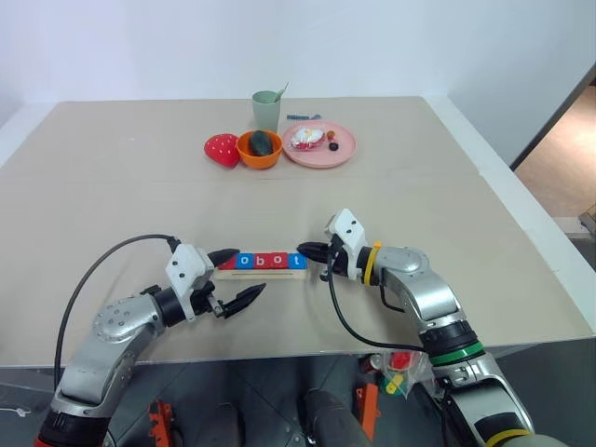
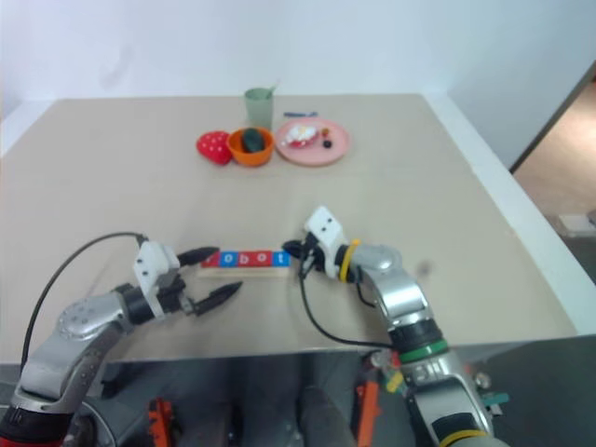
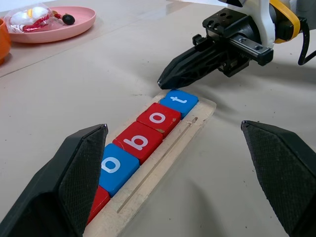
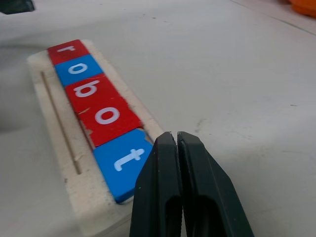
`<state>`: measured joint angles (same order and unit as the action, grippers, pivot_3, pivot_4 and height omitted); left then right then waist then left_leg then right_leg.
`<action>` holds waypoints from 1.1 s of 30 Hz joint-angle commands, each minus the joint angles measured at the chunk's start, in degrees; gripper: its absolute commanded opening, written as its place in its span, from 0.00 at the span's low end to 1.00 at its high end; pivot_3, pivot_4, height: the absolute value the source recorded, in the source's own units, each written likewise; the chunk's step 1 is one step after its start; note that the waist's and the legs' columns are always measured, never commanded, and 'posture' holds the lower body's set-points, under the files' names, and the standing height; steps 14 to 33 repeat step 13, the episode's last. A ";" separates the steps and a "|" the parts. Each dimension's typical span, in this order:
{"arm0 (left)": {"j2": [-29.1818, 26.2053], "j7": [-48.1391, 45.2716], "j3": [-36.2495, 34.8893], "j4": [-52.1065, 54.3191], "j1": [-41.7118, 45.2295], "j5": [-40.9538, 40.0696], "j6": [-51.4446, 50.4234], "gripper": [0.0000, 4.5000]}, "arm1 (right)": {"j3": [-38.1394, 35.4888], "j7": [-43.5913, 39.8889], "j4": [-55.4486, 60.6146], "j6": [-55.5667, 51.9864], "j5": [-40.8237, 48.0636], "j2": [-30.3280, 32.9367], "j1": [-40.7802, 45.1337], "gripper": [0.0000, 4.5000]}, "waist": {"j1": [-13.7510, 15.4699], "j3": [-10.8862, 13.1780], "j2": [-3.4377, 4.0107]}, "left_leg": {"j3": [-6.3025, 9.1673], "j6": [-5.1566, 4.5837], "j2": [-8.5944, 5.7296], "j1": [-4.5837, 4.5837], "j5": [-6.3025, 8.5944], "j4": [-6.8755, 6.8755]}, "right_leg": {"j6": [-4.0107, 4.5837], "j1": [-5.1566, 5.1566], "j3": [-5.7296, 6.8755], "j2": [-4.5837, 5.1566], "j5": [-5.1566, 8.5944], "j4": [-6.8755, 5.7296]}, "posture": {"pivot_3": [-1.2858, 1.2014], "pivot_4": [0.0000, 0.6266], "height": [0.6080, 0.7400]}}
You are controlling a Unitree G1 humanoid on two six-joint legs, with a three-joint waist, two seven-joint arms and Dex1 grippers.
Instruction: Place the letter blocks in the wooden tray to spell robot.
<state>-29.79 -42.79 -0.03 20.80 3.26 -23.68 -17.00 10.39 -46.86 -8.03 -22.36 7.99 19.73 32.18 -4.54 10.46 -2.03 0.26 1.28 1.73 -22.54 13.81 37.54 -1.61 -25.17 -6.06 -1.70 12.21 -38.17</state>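
- The table (image 1: 112, 186) is a broad beige surface, and the cup, bowl, strawberry, plate and tray stand on it.
- The left gripper (image 1: 233, 277) hovers at the left end of the wooden tray, its two black fingers spread wide, one above the tray's end and one in front of it; nothing is between them.
- The right gripper (image 1: 311, 252) sits at the tray's right end, its fingers pressed flat together with nothing pinched; in its own wrist view the joined tips sit just beside the blue "t" tile (whether they touch it cannot be told).
- The pink plate (image 1: 319, 156) stands at the far side of the table and carries a few small toys.
- The wooden tray (image 3: 163, 168) lies near the front edge of the table, between the two grippers, long side running left to right.
- The green cup (image 1: 266, 109) stands behind the orange bowl.
- The orange bowl (image 1: 260, 158) is just left of the plate, with a dark item inside.
- The red strawberry toy (image 1: 222, 149) touches the bowl's left side.
- The letter blocks (image 4: 96, 106) lie in a row inside the tray, edge to edge, reading r, o, b, o, t: red, blue, red, red, blue.
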 commanded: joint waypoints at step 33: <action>-2.11 10.20 -17.60 -8.03 0.14 -0.38 -1.74 1.00 | -15.96 -5.60 -6.62 2.17 8.95 12.55 -0.36 0.99 | 0.07 -0.01 -0.01 | 0.00 -0.09 -0.01 -0.04 0.10 -0.06 | -0.06 0.01 -0.01 0.02 0.14 0.08 | 0.52 0.24 1.00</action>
